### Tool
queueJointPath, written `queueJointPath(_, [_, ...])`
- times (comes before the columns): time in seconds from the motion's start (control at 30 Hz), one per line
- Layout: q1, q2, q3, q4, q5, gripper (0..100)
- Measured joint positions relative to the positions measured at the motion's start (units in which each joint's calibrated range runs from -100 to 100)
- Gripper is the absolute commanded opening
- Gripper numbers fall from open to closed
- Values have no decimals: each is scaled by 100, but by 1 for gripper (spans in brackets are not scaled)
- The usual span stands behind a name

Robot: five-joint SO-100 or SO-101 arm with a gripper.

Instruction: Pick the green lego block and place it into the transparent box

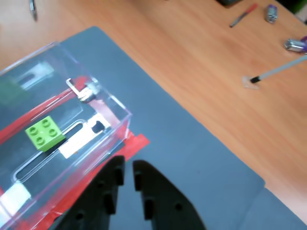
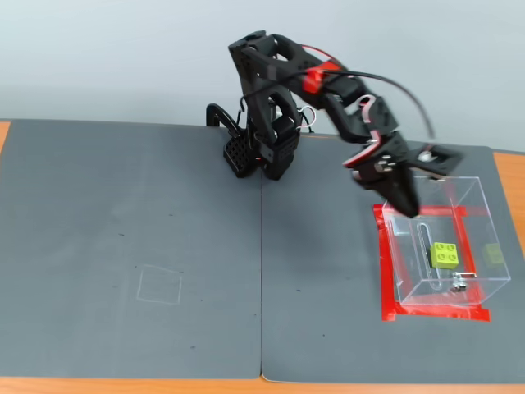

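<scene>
Black two-finger gripper (image 1: 128,168) sits nearest the wrist cam, jaws slightly apart, empty, just outside the clear acrylic box (image 1: 103,139) w/ metal latch. Small lime-green four-stud lego brick (image 1: 44,133) lies inside on box floor.

You had dark grey mats (image 2: 131,213) covering most of the wooden surface (image 1: 206,62). Red tape (image 2: 383,271) marked a rectangle on the right mat in the fixed view. In the wrist view, a red-tipped pen (image 1: 243,15) lay on bare wood.
</scene>
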Motion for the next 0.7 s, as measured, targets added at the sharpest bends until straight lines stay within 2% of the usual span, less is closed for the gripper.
queueJointPath(0.37, [1909, -2736, 2703, 0, -10, 2])
queueJointPath(0.7, [2845, -4554, 4481, -9, -10, 2])
